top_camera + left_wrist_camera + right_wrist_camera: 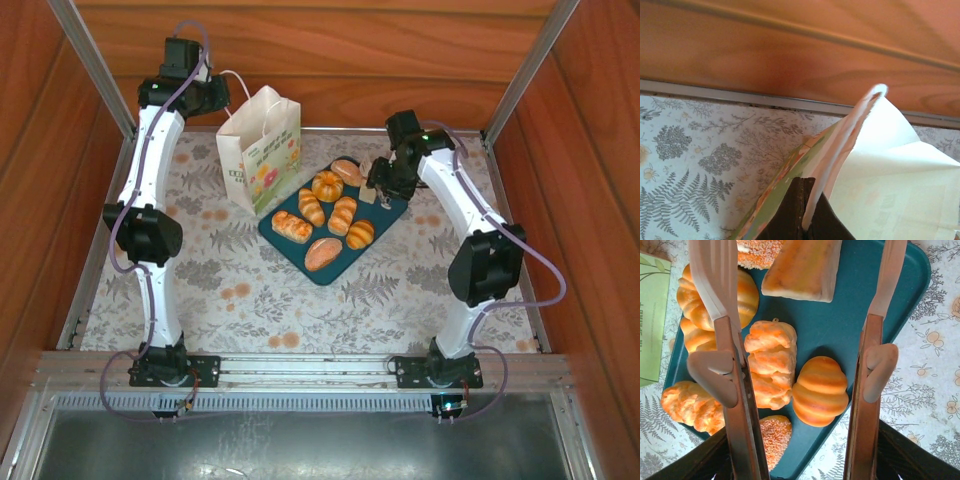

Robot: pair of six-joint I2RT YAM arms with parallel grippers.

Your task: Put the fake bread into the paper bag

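1. Upper left of the overhead view: left gripper (216,100) at the top left corner of the upright paper bag (262,150).
2. Bottom centre of the left wrist view: dark fingers (797,200) pressed together, pinching the bag's white handle between them.
3. Centre of the overhead view, just right of the bag: fake bread (343,215) lying in rows on the teal tray (300,260), outside the bag and well apart from the left fingers.
4. Upper right corner of the tray in the overhead view: right gripper (385,180) low over the bread.
5. Left and right sides of the right wrist view: dark fingers (715,375) standing apart, the two arms of the metal tongs (715,280) between them, blades spread wide.
6. Middle of the right wrist view, between the blades: ridged roll (771,365) and rounded bun (820,390) side by side on the tray.
7. Top centre of that view: tan slice (802,267) between the blade tips; contact with the blades impossible to tell.
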